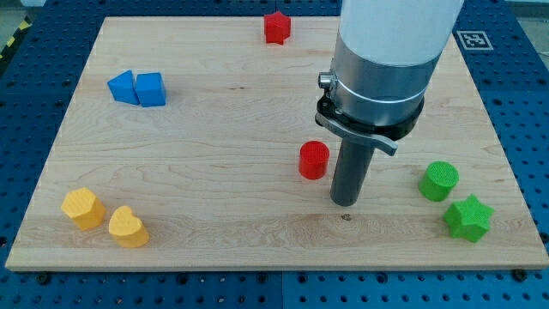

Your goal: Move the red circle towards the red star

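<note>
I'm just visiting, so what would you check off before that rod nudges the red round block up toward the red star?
1. Red circle in plain sight: ok.
2. Red star visible near the view's top edge: ok.
3. Board between the two free of other blocks: ok.
4. My tip set on the circle's far side from the star: ok, it sits below and right of the circle.
5. My tip touching the circle: not ok, a gap shows.
6. Green circle out of the way: ok.

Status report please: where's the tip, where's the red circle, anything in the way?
My tip just right of and below red circle, apart. Red star at view's top. Path between clear.
</note>
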Controlling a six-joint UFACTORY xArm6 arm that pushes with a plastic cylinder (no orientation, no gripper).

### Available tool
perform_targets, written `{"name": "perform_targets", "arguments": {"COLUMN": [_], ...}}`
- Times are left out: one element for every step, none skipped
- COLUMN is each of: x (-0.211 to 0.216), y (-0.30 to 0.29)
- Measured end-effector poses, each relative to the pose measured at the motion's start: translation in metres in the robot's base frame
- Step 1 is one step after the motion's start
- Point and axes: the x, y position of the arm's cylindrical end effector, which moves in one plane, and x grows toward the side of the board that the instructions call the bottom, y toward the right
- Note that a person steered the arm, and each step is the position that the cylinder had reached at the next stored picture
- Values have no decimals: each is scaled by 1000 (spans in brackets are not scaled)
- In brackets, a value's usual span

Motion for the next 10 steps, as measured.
{"name": "perform_targets", "arguments": {"x": [0,0,0,3,3,-6,-20,-36,-57,-82], "y": [-6,-6,-18,-32,-32,-32,-32,-32,-32,-32]}}
